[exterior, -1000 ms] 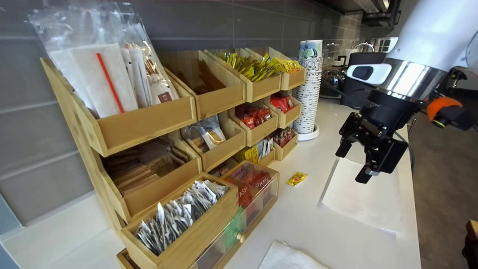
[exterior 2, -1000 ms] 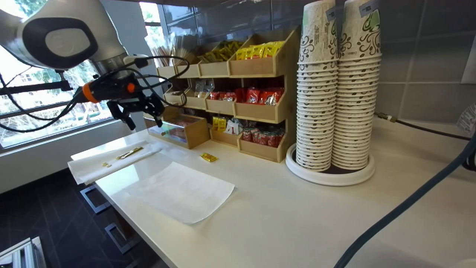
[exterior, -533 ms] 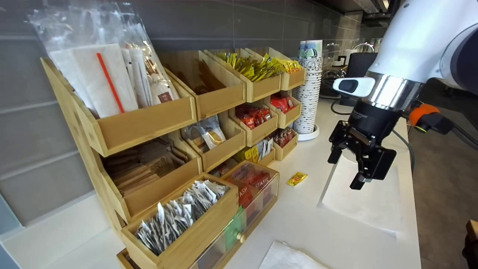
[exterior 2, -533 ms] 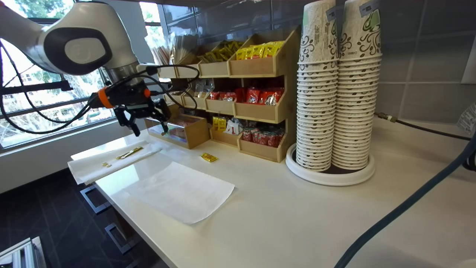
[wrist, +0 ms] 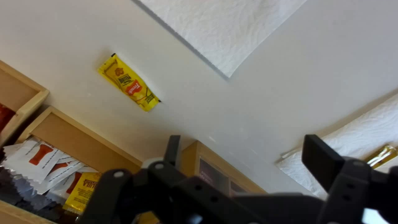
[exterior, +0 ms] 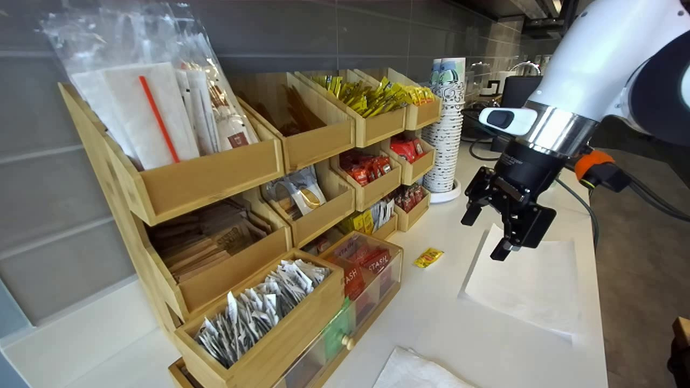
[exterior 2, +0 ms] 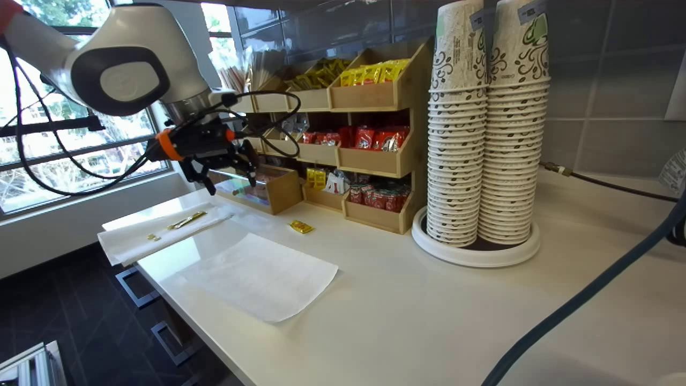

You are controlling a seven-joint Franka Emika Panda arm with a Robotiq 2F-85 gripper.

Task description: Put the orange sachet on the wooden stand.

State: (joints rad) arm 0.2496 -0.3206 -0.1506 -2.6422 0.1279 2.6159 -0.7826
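Note:
The orange sachet, a small flat yellow packet, lies on the white counter in front of the wooden stand in both exterior views (exterior: 428, 257) (exterior 2: 301, 227). In the wrist view the sachet (wrist: 129, 82) lies flat, left of and beyond my fingers. The wooden stand, a light-wood three-tier rack of bins, stands against the wall (exterior: 213, 180) (exterior 2: 370, 97); bin fronts show in the wrist view. My gripper is open and empty in all views (exterior: 485, 236) (exterior 2: 231, 185) (wrist: 242, 140). It hovers above the counter, apart from the sachet and the stand.
A paper towel (exterior: 525, 291) lies flat on the counter near the sachet. A folded towel (exterior 2: 155, 236) bears gold packets (exterior 2: 187, 220). A clear-fronted wooden box (exterior 2: 286, 193) sits at the stand's base. Tall white patterned cup stacks (exterior 2: 458, 161) stand at the stand's end on a round tray.
The arm has moved, shifting the gripper leftward in one exterior picture and rightward in another, nearer the sachet and the stand. The gripper stays open. The sachet has not moved.

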